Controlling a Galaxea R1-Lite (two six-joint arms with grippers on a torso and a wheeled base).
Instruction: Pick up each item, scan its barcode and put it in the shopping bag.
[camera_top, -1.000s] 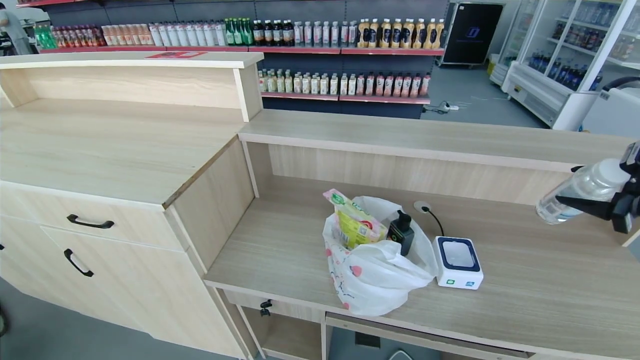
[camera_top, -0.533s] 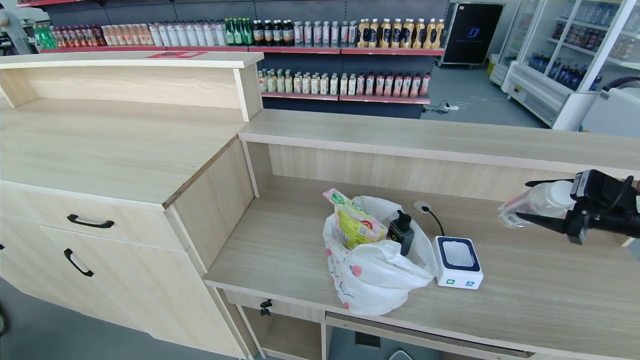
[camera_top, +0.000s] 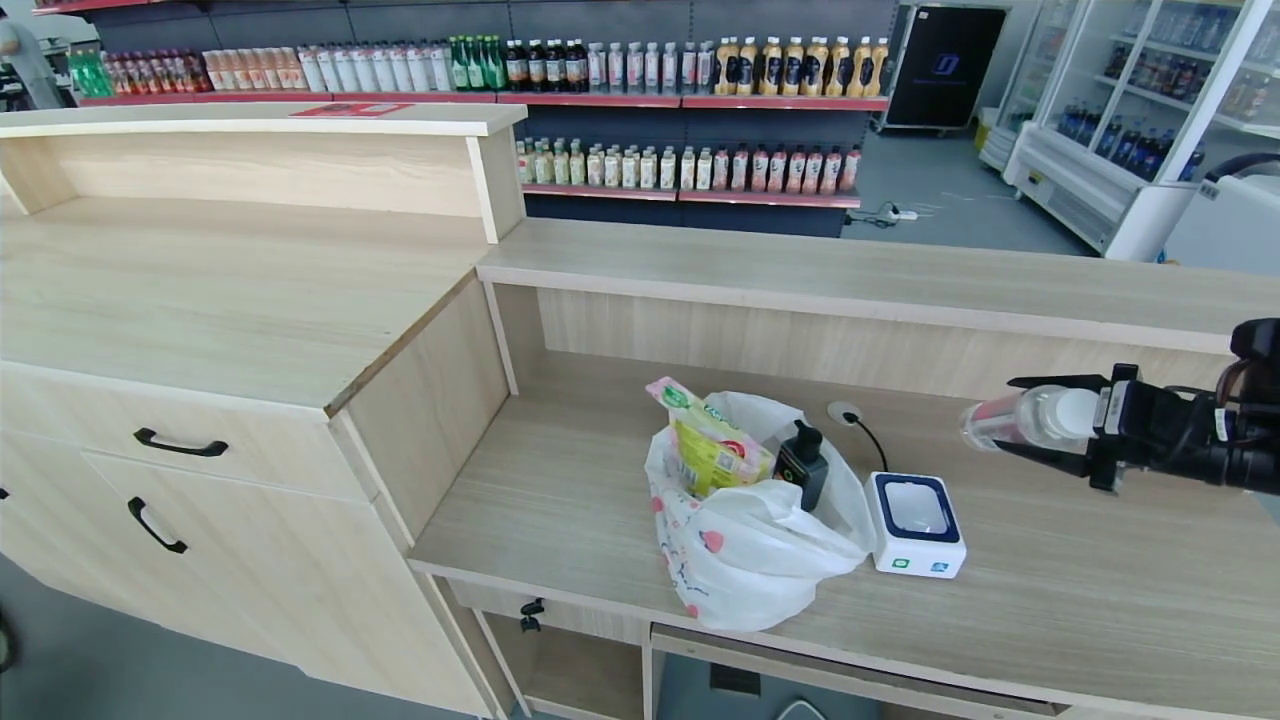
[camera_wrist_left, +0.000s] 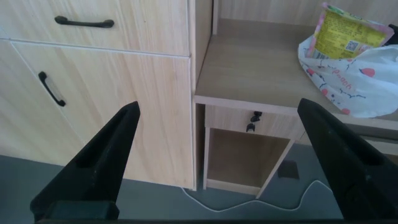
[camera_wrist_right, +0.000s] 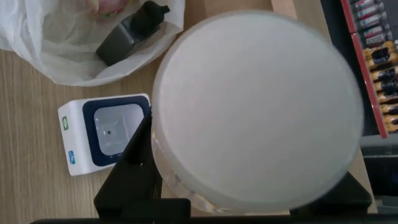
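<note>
My right gripper (camera_top: 1050, 422) is shut on a clear plastic bottle (camera_top: 1020, 418) with a white cap, held lying sideways above the counter, to the right of and above the white-and-blue scanner (camera_top: 915, 523). In the right wrist view the bottle's white cap end (camera_wrist_right: 258, 106) looms large, with the scanner (camera_wrist_right: 106, 140) to the left of it. The white shopping bag (camera_top: 750, 545) stands left of the scanner, holding a yellow-green snack pack (camera_top: 712, 445) and a dark pump bottle (camera_top: 803, 465). My left gripper (camera_wrist_left: 217, 155) hangs open, high in front of the counter, with the bag (camera_wrist_left: 348, 74) off to one side.
The scanner's cable runs to a round grommet (camera_top: 845, 412) behind it. A raised ledge (camera_top: 850, 275) backs the counter (camera_top: 1100, 580). A taller cabinet with drawers (camera_top: 180, 445) stands to the left. Drink shelves (camera_top: 690, 100) and fridges lie beyond.
My right gripper has carried the bottle down and leftward from the right edge toward the scanner, turning it more horizontal. The bag and scanner have not moved.
</note>
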